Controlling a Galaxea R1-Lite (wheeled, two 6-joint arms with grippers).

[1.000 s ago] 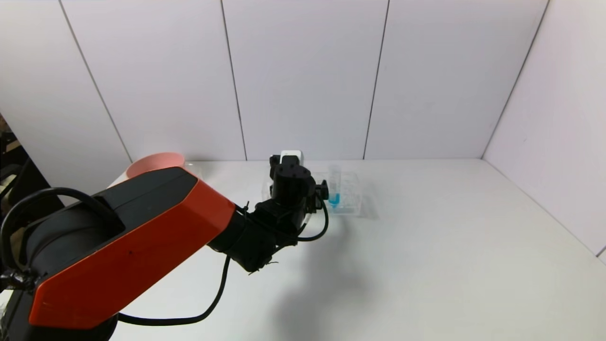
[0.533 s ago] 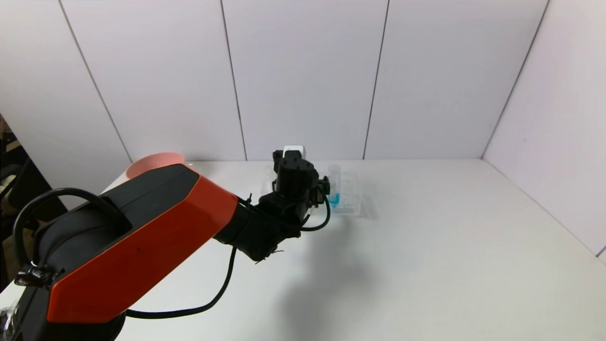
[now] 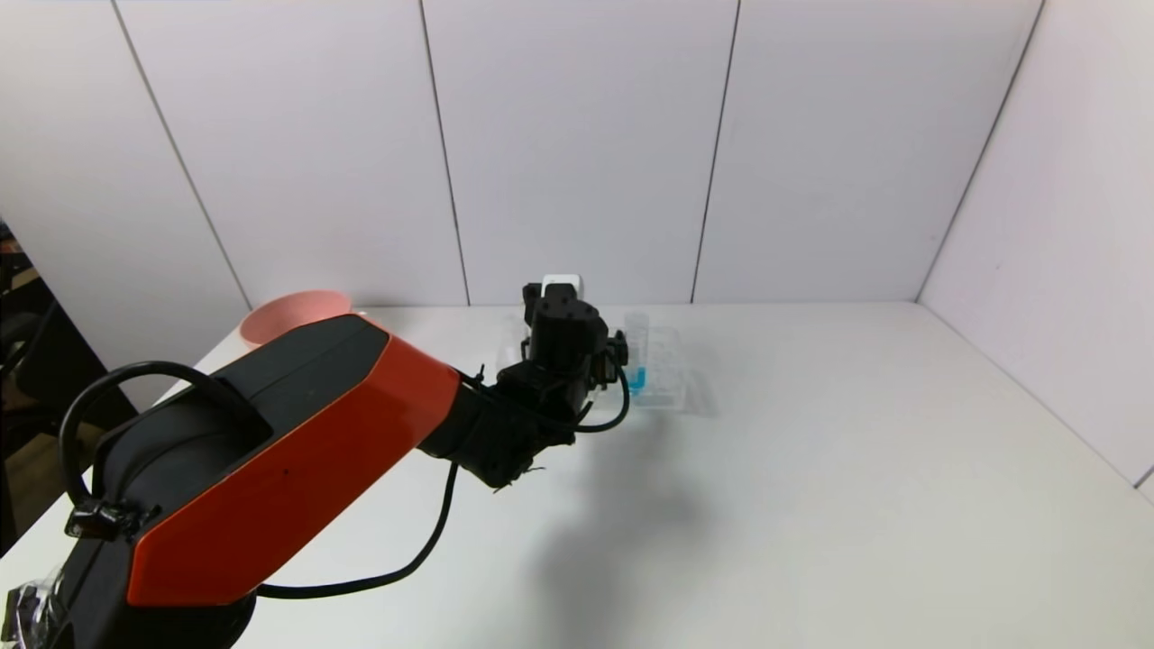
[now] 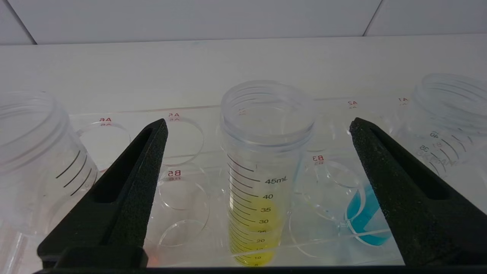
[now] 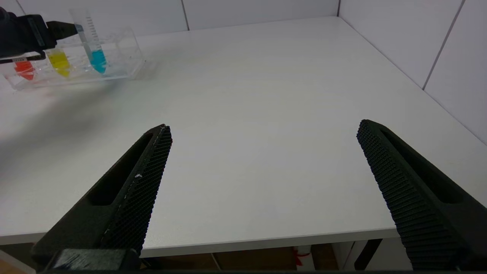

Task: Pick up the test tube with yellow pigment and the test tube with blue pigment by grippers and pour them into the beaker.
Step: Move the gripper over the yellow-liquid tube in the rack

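The test tube with yellow pigment (image 4: 262, 171) stands upright in a clear rack (image 4: 182, 152). It is centred between the spread fingers of my left gripper (image 4: 258, 121), and the pads are not touching it. The test tube with blue pigment (image 4: 449, 110) stands one row off to the side, also seen in the head view (image 3: 637, 356). In the head view my left gripper (image 3: 566, 311) is at the rack (image 3: 665, 379) and hides the yellow tube. My right gripper (image 5: 265, 125) is open and empty over the table's near edge. The beaker is not in view.
A red-tipped tube (image 4: 34, 144) stands in the rack on the other side of the yellow one. A pink bowl (image 3: 293, 314) sits at the back left. From the right wrist the rack (image 5: 125, 45) shows far off, with bare white table (image 5: 247, 95) between.
My left arm has reached farther toward the rack, carrying the gripper a little back and to the right. The blue tube and rack have not moved.
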